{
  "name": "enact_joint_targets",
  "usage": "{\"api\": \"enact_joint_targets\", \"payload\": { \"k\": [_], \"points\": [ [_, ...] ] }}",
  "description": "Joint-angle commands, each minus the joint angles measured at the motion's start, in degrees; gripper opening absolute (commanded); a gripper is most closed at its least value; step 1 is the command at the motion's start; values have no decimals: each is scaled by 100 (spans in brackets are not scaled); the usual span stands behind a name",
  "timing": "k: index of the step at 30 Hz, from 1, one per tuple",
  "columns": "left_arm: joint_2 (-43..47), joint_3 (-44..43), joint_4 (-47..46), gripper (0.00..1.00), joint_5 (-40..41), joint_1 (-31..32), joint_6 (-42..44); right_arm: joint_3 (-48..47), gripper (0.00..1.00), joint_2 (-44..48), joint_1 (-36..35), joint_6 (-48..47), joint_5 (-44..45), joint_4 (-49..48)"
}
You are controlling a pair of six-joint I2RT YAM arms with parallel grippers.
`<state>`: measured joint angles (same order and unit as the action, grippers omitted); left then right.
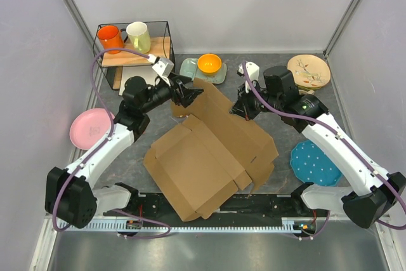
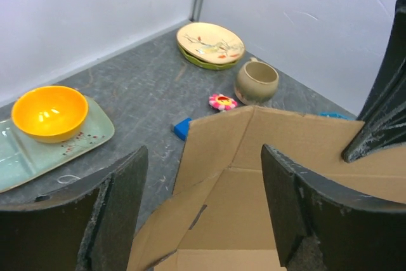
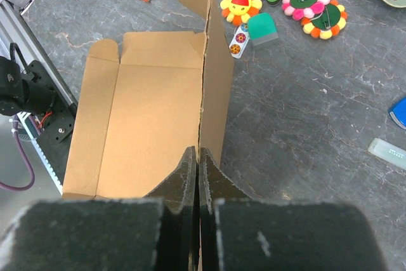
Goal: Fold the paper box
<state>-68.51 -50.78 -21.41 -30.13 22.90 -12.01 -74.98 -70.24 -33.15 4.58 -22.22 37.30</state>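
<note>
The paper box (image 1: 209, 157) is a brown cardboard mailer lying open mid-table, with its far panels raised. My left gripper (image 1: 189, 93) is open at the far-left raised flap. In the left wrist view its fingers (image 2: 120, 201) stand wide apart with the flap (image 2: 254, 150) in front of and below them, not touching. My right gripper (image 1: 241, 109) is shut on the top edge of an upright cardboard panel. In the right wrist view the gripper (image 3: 198, 155) pinches that thin edge (image 3: 204, 80), and the box floor (image 3: 146, 125) lies to its left.
An orange bowl (image 1: 209, 63) on a green tray (image 1: 189, 68) sits just behind the box. A wire rack (image 1: 105, 68) with two mugs is back left. A pink plate (image 1: 91, 127) is left, a blue plate (image 1: 315, 163) right, a patterned plate (image 1: 309, 71) back right. Small toys (image 3: 240, 1) lie beside the box.
</note>
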Motion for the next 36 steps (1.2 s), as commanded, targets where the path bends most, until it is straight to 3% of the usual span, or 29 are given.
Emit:
{"api": "enact_joint_targets", "payload": {
  "k": [1, 17, 23, 31, 34, 36],
  "points": [
    [-188, -169, -275, 77, -713, 22, -204, 27, 0, 10, -25, 69, -186, -100],
    [356, 1009, -1287, 52, -134, 628, -706, 273, 0, 89, -25, 245, 183, -302],
    [496, 1202, -1339, 35, 542, 988, -741, 352, 0, 107, -25, 359, 288, -434],
    [14, 1176, -1542, 37, 1018, 1525, -811, 361, 0, 63, -122, 368, 306, -487],
    [-5, 1159, -1446, 41, 1254, 1543, -856, 370, 0, 106, -122, 351, 367, -443],
    [346, 1159, -946, 51, 1711, 1525, -646, 318, 0, 133, -131, 289, 428, -329]
  ]
}}
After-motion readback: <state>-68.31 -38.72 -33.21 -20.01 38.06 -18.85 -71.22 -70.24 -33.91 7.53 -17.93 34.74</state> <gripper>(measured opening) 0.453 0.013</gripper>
